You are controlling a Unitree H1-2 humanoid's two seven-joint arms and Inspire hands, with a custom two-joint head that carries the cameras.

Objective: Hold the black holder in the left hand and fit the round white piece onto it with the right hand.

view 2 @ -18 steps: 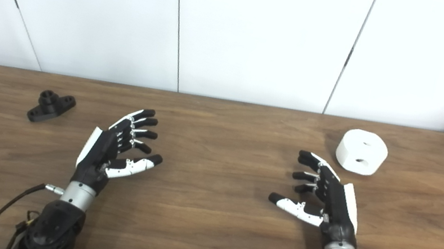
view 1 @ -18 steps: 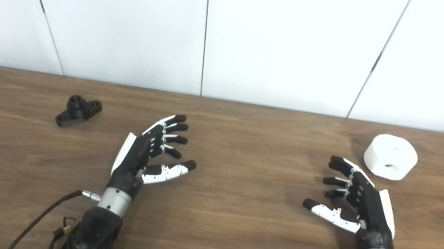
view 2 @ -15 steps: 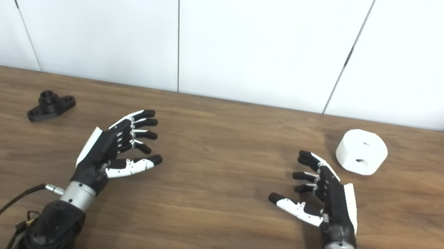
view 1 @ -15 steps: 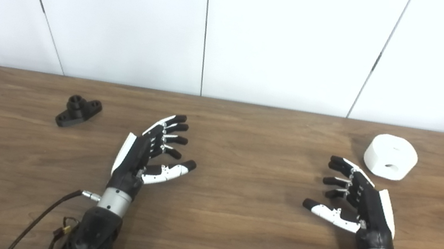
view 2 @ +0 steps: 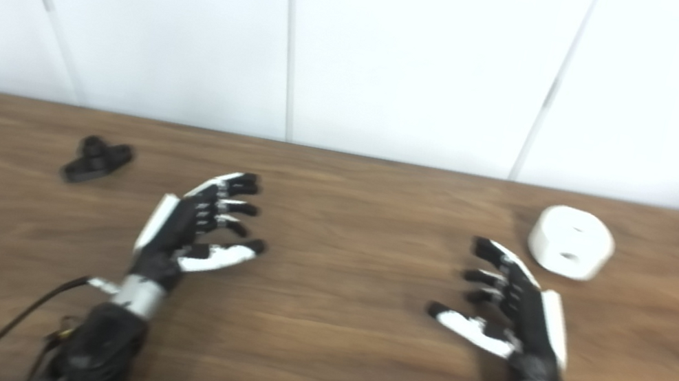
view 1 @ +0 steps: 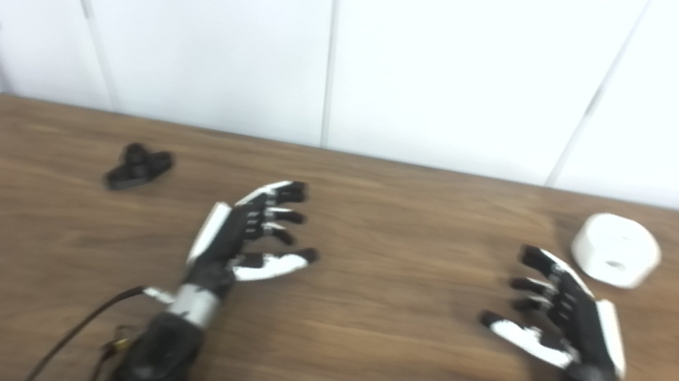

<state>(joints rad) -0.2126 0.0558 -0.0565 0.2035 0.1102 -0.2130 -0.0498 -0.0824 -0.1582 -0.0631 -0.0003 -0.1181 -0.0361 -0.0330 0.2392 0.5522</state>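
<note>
Left hand (view 1: 247, 237): over tabletop (view 1: 351, 360), fingers spread, holding nothing.
Right hand (view 1: 559, 313): fingers apart, empty, palm facing inward.
Black holder (view 1: 139, 168): lying on tabletop, far left, well apart from left hand.
Round white piece (view 1: 615, 250): on tabletop, far right, just beyond right hand, not touching.
Frames: blurred.

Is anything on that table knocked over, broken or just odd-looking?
Nothing stands out. The small black holder and round white piece sit apart on the wooden table, untouched; left hand and right hand are open. The picture is blurred.
</note>
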